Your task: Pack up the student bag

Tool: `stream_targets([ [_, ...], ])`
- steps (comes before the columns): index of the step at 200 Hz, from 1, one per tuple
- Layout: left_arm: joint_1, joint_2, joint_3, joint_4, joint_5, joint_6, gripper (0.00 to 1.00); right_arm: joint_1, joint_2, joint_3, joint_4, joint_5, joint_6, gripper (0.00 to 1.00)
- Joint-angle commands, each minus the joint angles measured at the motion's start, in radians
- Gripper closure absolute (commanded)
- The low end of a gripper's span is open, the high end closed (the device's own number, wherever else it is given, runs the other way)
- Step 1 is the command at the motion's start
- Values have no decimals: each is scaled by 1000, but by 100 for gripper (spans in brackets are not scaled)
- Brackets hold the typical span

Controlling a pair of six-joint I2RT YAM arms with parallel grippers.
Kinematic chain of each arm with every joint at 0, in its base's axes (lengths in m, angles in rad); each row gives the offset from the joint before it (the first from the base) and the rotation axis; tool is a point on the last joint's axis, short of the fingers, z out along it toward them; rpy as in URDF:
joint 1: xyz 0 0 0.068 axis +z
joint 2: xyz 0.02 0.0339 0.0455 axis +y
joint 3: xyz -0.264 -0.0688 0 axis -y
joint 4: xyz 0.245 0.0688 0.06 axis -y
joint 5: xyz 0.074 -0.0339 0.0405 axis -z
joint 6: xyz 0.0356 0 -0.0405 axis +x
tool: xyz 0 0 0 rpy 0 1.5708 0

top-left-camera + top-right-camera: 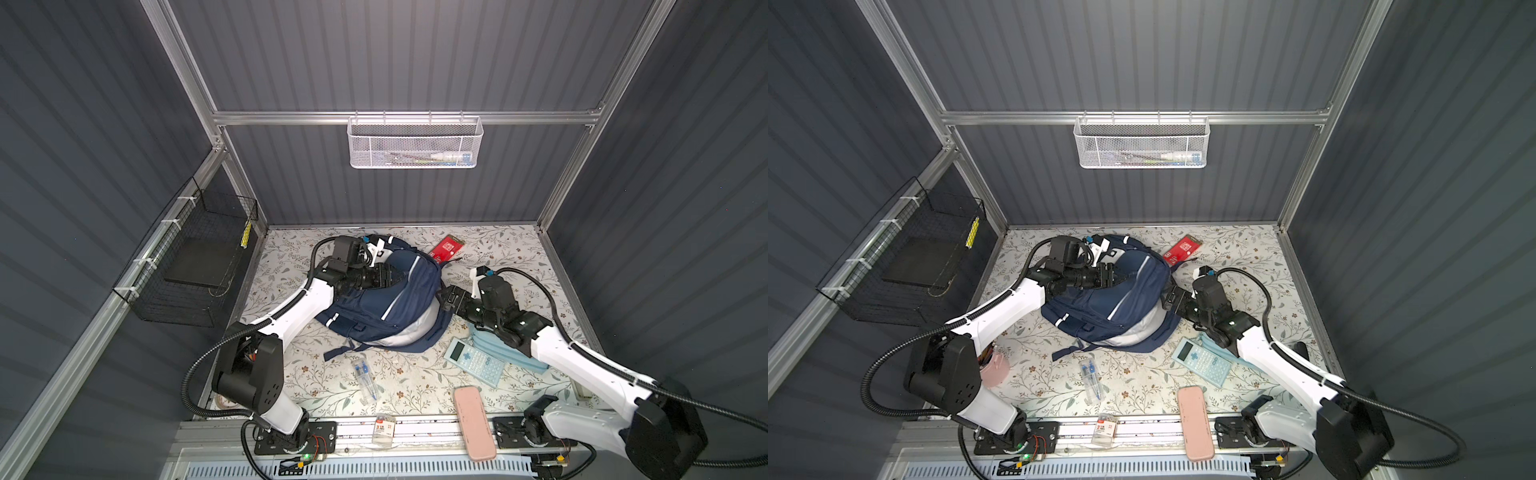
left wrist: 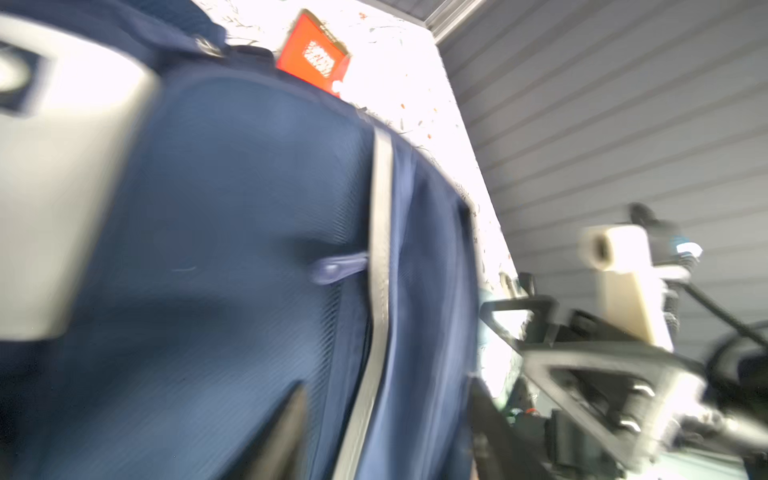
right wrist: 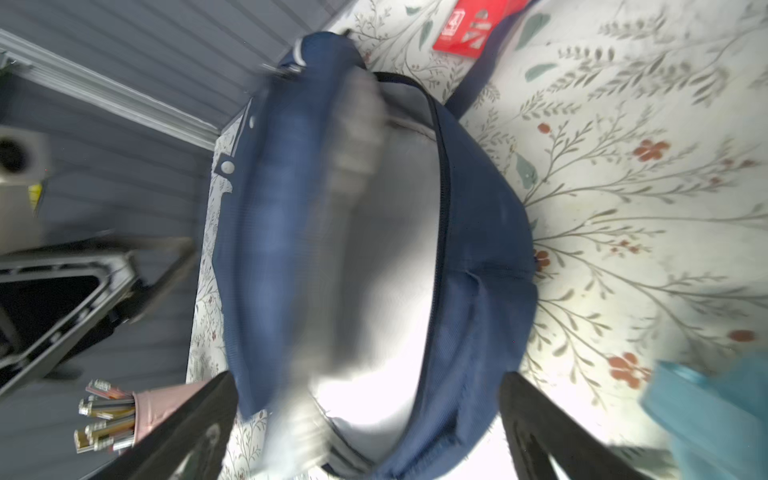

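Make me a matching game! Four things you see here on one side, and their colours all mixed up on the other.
Things:
1. backpack
2. calculator
3. long case
4. flat packet

Colours:
A. pink
B. red
C. navy blue
D. light blue

Pairs: 1-C, 2-D, 3-A, 4-B

The floral table (image 1: 519,253) bears the student bag (image 1: 386,299) near its middle. A red packet (image 1: 446,248) lies near the rear edge, a calculator (image 1: 473,360) toward the front-right corner.
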Motion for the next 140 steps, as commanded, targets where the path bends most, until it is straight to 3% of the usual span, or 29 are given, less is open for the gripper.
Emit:
stream_targets([
  [1, 4, -71, -27, 6, -61, -24, 14, 31, -58, -27, -97, -7, -122, 1],
  [28, 13, -160, -97, -6, -152, -63, 6, 169, -48, 5, -162, 87, -170, 1],
  [64, 63, -353, -293, 49, -231, -176, 10, 383, 88, 68, -103, 174, -152, 3],
  [74, 65, -409, -363, 68, -307, -225, 12, 418, 137, 96, -79, 179, -141, 4],
  [91, 70, -488, -454, 73, -390, -259, 14, 461, 220, 136, -15, 172, -159, 6],
  [98, 72, -508, -476, 64, -425, -265, 9, 472, 249, 155, -6, 175, -160, 7],
  [111, 79, -520, -507, 54, -449, -274, 9, 476, 290, 179, 9, 160, -144, 7],
  [140, 86, -525, -625, 127, -480, -390, 15, 481, 325, 162, 110, 96, -135, 8],
])
